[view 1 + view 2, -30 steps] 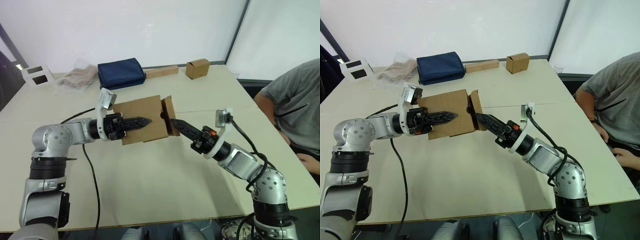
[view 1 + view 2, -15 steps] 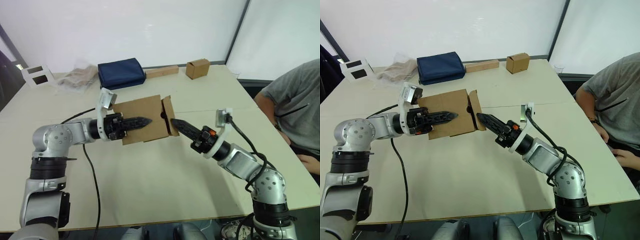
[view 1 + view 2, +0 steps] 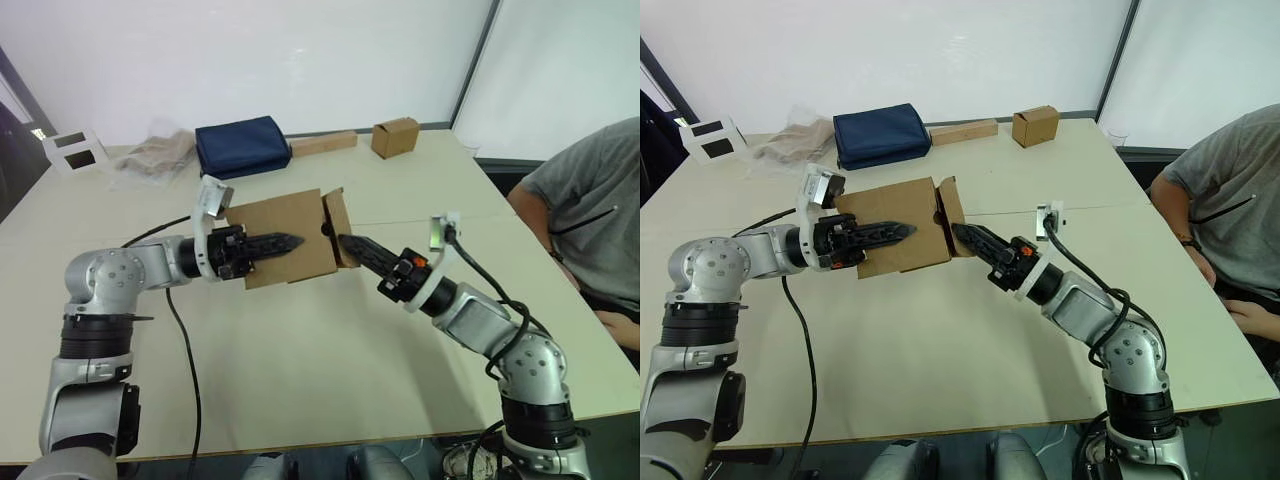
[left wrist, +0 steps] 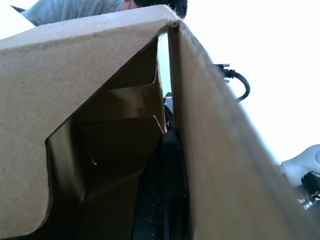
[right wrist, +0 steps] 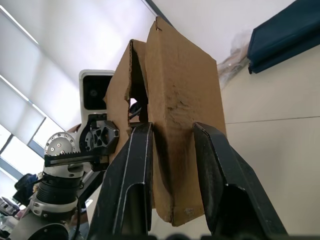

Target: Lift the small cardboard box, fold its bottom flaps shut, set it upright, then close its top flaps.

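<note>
Through the right wrist view, parted fingers (image 5: 220, 175) straddle one bottom flap (image 5: 187, 130).

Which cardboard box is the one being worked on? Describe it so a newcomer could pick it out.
Start at the beige table and look mid-table, between the two arms. The small cardboard box is held up off the table on the left gripper, flaps facing the right gripper. Unlike the smaller tab-top box by the far edge, it is larger and held.

— How many boxes do you count?
— Two: the small cardboard box (image 3: 288, 238) and a smaller brown box (image 3: 395, 137) at the back.
— Anything else on the counter (image 3: 300, 350)?
— One wooden block (image 3: 323, 143), one blue bag (image 3: 241, 145), one crumpled plastic bag (image 3: 150, 155), one white block (image 3: 74, 151).
— Claws?
— Two: left claw (image 3: 285, 242), right claw (image 3: 352, 244). One person (image 3: 590, 200) beside.
</note>
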